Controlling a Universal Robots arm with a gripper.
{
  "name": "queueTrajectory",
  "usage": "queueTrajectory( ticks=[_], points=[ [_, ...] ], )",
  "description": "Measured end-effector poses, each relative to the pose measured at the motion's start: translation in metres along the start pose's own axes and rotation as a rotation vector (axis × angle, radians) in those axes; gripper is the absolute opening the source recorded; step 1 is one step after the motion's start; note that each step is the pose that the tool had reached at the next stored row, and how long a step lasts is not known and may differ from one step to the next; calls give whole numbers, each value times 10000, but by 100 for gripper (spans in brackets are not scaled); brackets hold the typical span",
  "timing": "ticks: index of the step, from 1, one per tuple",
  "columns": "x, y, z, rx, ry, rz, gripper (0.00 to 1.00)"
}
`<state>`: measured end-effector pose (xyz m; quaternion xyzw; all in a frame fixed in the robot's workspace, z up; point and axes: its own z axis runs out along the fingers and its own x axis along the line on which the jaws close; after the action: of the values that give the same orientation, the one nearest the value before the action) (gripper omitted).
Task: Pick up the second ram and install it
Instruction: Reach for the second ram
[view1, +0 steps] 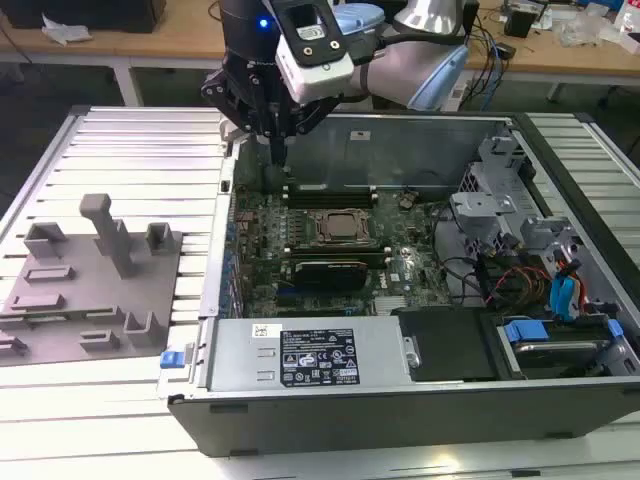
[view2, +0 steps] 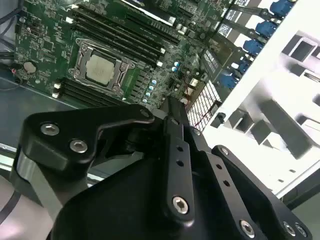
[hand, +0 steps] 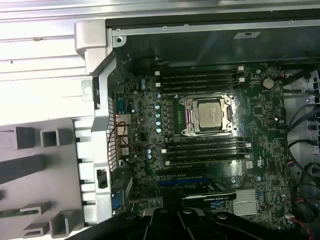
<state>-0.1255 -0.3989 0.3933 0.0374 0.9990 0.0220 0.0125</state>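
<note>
**A:** What lay at the exterior view's left?

**B:** A grey fixture tray (view1: 60, 330) with an upright post (view1: 105, 230) sat on the slatted table (view1: 130, 140), just beside the open computer case (view1: 400, 150).

**A:** And the gripper?

**B:** The gripper (view1: 276, 160) hung pointing down over the far left corner of the motherboard (view1: 255, 250), close to the case's left wall. In the second wrist view its fingers (view2: 171, 115) were drawn together, the tips meeting in one narrow point. I couldn't tell whether that point touched the board.

**A:** Where was the second ram?

**B:** I couldn't say for certain. Just right of the gripper lay the far memory slots (view1: 330, 190). They were long dark strips with white latches at their ends. Their long axis ran left to right, parallel to the case's far wall. In the first wrist view a near bank of slots (hand: 207, 152) lay on the near side of the processor socket (hand: 209, 114), pointing the same way. I couldn't make out whether any of those strips was the stick seated on edge.

**A:** And further right?

**B:** A black card (view1: 325, 270) lay nearer than the socket, also lengthwise left to right. The power supply (view1: 310, 355) ran along the near wall. The drive cage (view1: 565, 290), with blue tabs, stood at the exterior view's right.
</note>
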Motion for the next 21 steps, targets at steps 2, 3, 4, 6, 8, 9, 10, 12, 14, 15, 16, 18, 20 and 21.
queueTrajectory(
  ticks=[2, 3, 4, 6, 8, 9, 10, 12, 14, 15, 16, 18, 20, 21],
  points=[
    [109, -8, -2, -1, -1, -1, 11],
    [159, -11, -3, -1, 0, 0, 11],
    [205, -15, -3, -2, -1, 0, 11],
    [240, -18, -3, -2, -1, -1, 11],
    [279, -21, -2, -1, 0, -1, 11],
    [293, -22, 0, -2, -1, -1, 11],
    [327, -24, 1, -1, -1, 0, 11],
    [352, -27, 7, -2, 0, 0, 11],
    [372, -28, 9, -1, 0, -1, 11],
    [382, -29, 9, -1, 0, 0, 11],
    [391, -30, 10, -1, 0, -1, 11],
    [405, -31, 10, -1, 0, -1, 11],
    [428, -33, 9, 0, 0, -1, 11],
    [453, -35, 9, 0, 0, -1, 11]
  ],
)
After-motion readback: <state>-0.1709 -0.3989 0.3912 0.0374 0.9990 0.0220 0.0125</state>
